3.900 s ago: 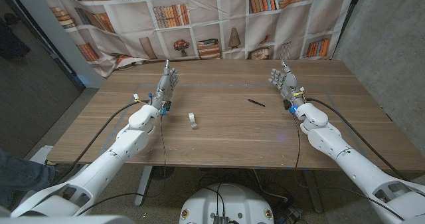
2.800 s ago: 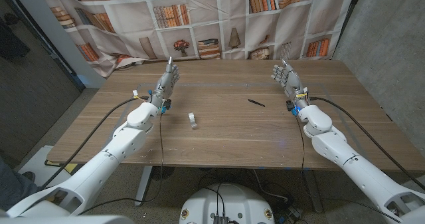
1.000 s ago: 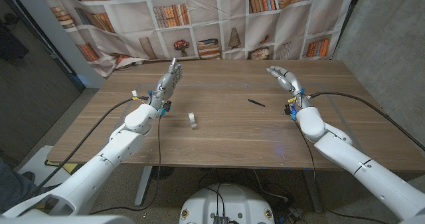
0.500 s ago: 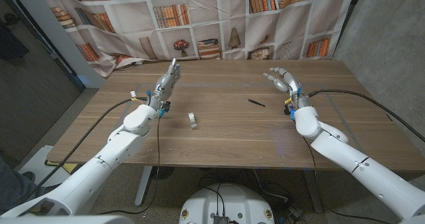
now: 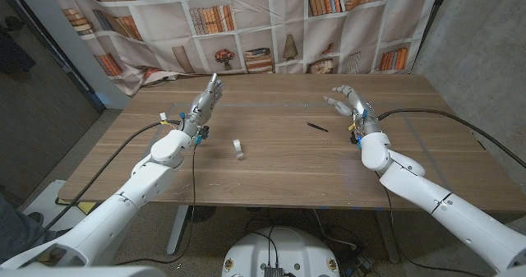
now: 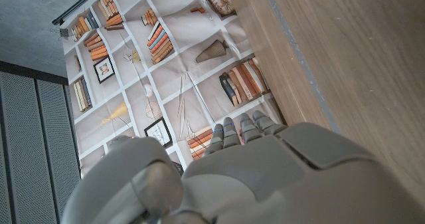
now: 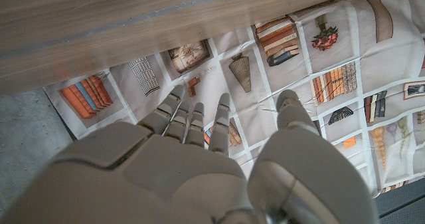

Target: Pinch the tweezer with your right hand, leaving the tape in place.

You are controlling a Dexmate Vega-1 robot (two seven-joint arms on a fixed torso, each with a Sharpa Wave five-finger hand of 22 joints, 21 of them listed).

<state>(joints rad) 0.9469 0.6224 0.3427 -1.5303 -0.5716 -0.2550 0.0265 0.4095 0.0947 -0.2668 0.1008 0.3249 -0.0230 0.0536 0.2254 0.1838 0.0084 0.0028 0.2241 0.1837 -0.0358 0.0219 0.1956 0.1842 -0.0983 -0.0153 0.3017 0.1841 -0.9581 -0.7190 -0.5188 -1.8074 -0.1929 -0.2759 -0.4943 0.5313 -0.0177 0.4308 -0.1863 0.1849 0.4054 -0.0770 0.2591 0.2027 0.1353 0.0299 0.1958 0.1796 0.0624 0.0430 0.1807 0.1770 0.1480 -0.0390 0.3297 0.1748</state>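
Wooden table (image 5: 279, 166), bookshelf backdrop: nothing grasped yet.
Right hand (image 5: 348, 99), fingers spread and empty, hovers beyond the tweezer (image 5: 317, 127); tape (image 5: 237, 150) untouched; left hand (image 5: 205, 104) open.

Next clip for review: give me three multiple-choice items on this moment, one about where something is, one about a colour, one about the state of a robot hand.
1. Where does the tweezer lie?
A. In front of the left robot hand
B. Nearer the right robot hand
C. On top of the tape

2. What colour is the tape?
A. White
B. Red
C. Black

3. How is the right robot hand?
A. Pinching the tweezer
B. Holding the tape
C. Open, holding nothing

Key: 1 B, the tweezer sits on the table by the right robot hand; 2 A, the small roll looks white; 3 C, fingers spread above the table, tweezer untouched.
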